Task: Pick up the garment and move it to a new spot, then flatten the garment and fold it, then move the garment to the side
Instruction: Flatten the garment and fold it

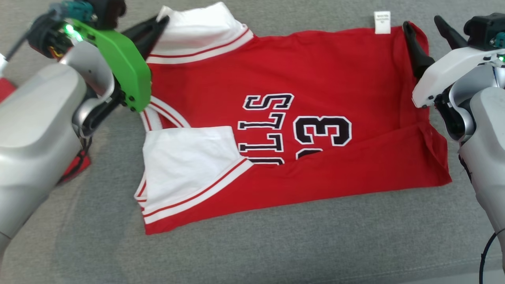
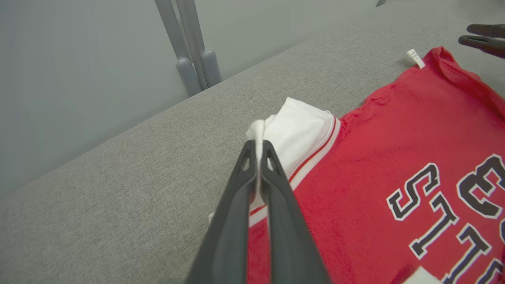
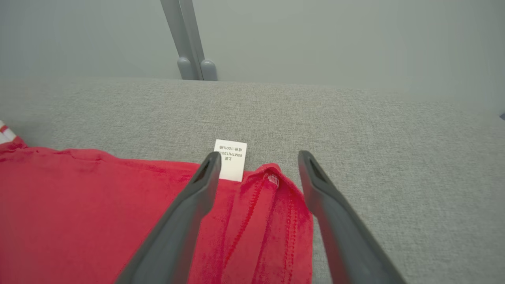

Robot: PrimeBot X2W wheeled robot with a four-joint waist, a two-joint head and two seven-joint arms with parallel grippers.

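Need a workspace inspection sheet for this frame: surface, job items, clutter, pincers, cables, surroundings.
surface: grey fabric surface, flat, with the jersey lying on it.
job's things: red jersey spread out, near edge folded up over the lettering; white care label sticks out at the far edge.
clutter: red item mostly hidden behind the left arm, cannot identify.
pincers: left pincer shut on the far white sleeve; right pincer open, fingers either side of the jersey's far right corner, not gripping.
cables: black cable beside the right arm, off the jersey.
surroundings: plain grey wall; grey upright bars behind the surface.
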